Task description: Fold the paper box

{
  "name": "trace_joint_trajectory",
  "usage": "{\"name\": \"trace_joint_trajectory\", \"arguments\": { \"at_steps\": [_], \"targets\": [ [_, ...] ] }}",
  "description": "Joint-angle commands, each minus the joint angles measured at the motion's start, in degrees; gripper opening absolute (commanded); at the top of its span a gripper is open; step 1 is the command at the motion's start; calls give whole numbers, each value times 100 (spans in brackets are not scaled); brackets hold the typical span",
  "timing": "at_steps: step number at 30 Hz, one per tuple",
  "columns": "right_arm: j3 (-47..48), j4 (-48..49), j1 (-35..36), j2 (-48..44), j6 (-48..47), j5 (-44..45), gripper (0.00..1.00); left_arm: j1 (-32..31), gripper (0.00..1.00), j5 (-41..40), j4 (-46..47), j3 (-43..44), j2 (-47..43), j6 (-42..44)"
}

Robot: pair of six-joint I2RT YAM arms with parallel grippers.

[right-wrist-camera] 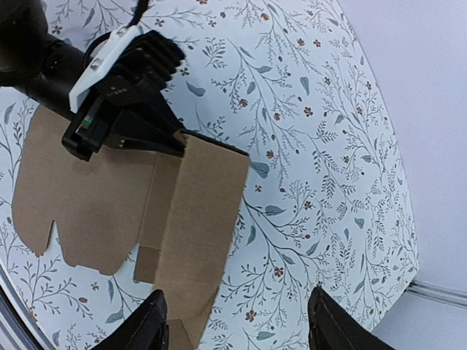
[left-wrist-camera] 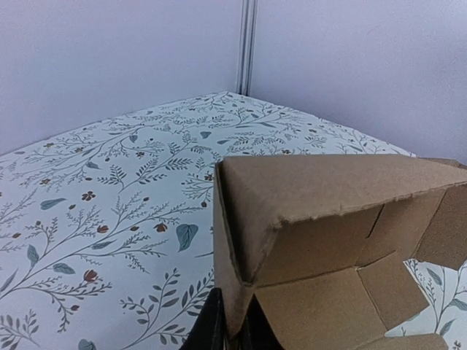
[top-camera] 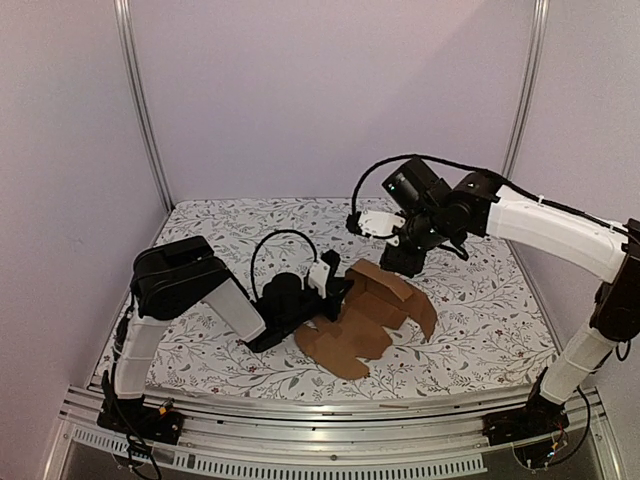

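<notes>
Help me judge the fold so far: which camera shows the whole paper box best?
The top external view: the paper box shows nearly whole, flat tabbed panels in front, others raised. The right wrist view shows only a flat panel and one raised panel from above; the left wrist view, one raised corner close up.

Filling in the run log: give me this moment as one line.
left tool: shut on paper box panel edge | right tool: open, above box | fold: partial, panel raised

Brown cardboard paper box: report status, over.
Left gripper shut on brown cardboard paper box, one panel raised. Right gripper open above it. Nothing obstructing.
</notes>
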Motion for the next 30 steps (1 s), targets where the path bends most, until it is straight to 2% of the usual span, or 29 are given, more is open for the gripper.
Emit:
{"name": "trace_joint_trajectory", "arguments": {
  "at_steps": [1, 5, 11, 16, 19, 22, 25, 30],
  "targets": [
    [868, -1026, -1029, 305, 654, -1658, 66, -49, 9, 247, -257, 15, -86, 224],
    [1535, -1398, -1677, 1221, 1092, -2859, 71, -49, 9, 283, -507, 24, -156, 290],
    [1976, -1437, -2080, 2307, 1589, -4462, 76, -73, 15, 300, -873, 4, -355, 531],
    [2116, -1435, -2098, 2760, 1769, -4947, 79, -95, 21, 230, -1105, 51, -440, 717],
    [2138, -1432, -2104, 2953, 1829, -5071, 79, -101, 21, 256, -1214, 108, -446, 718],
    [2153, -1425, -2122, 3147, 1873, -5152, 74, -101, 22, 276, -1268, 170, -417, 832],
    [2221, -1427, -2165, 3360, 1958, -5256, 62, -101, 21, 312, -1311, 277, -331, 835],
    [2275, -1429, -2234, 3566, 2056, -5140, 53, -108, 21, 318, -1400, 435, -251, 795]
  ]
}}
